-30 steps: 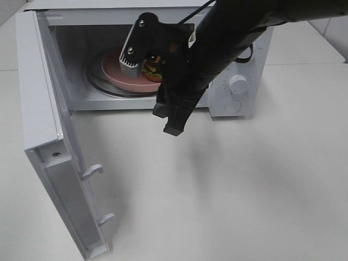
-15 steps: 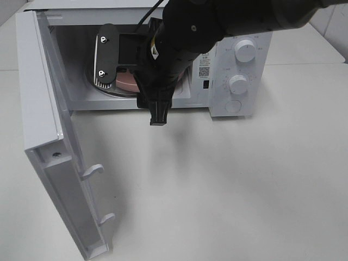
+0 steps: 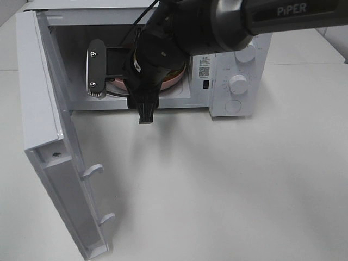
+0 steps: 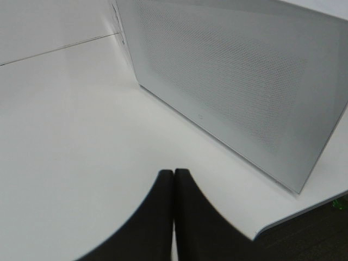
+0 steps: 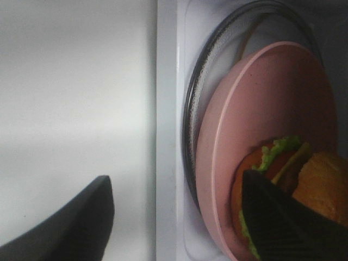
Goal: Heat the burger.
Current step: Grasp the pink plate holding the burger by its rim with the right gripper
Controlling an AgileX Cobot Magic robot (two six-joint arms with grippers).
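The burger (image 5: 318,187), with its brown bun, green lettuce and cheese, lies on a pink plate (image 5: 261,109) on the glass turntable (image 5: 202,70) inside the open microwave (image 3: 220,98). My right gripper (image 5: 174,228) stands open at the mouth of the cavity. One finger is over the plate beside the burger and the other is out over the table. In the exterior view the right gripper (image 3: 120,105) and its arm hide the burger, and only an edge of the plate (image 3: 175,79) shows. My left gripper (image 4: 174,217) is shut on nothing beside the microwave's perforated wall (image 4: 234,87).
The microwave door (image 3: 49,136) hangs wide open to the left, with two latch hooks (image 3: 92,171) sticking out toward the table. The control panel with its knobs (image 3: 238,84) is on the right of the cavity. White table (image 3: 228,190) spreads in front.
The right gripper opened wide and swung left across the microwave mouth. The plate with the burger stays on the turntable, no longer held.
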